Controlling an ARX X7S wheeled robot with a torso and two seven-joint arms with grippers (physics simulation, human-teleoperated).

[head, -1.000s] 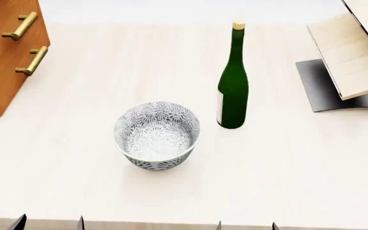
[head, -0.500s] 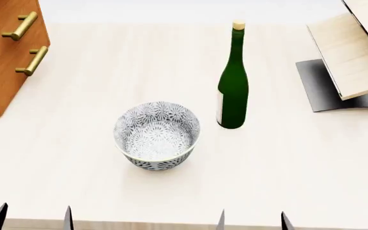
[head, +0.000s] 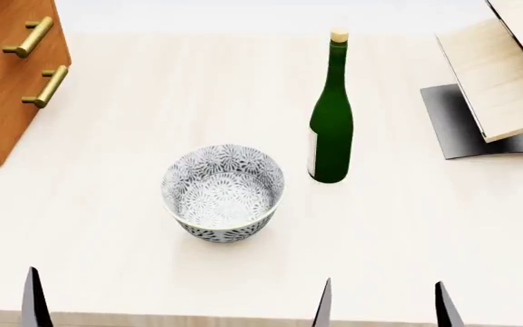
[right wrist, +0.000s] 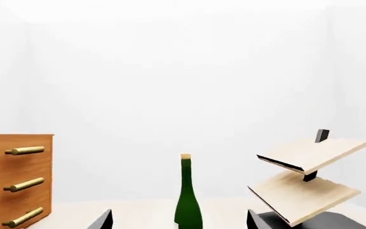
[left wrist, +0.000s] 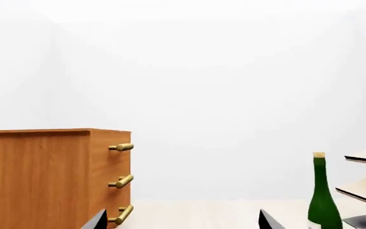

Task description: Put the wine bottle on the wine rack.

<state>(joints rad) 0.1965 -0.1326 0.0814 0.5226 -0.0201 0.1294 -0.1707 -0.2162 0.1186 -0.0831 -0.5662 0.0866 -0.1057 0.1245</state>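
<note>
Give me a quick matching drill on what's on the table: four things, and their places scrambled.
Things:
1. wine bottle
2. wine rack
3. patterned bowl
4. drawer cabinet

Places, in the head view:
A. far left edge
B. far right
C. near centre, left of the bottle
D. upright, between bowl and rack

Pairs: 1-D, 2-B, 3-C, 4-A
</note>
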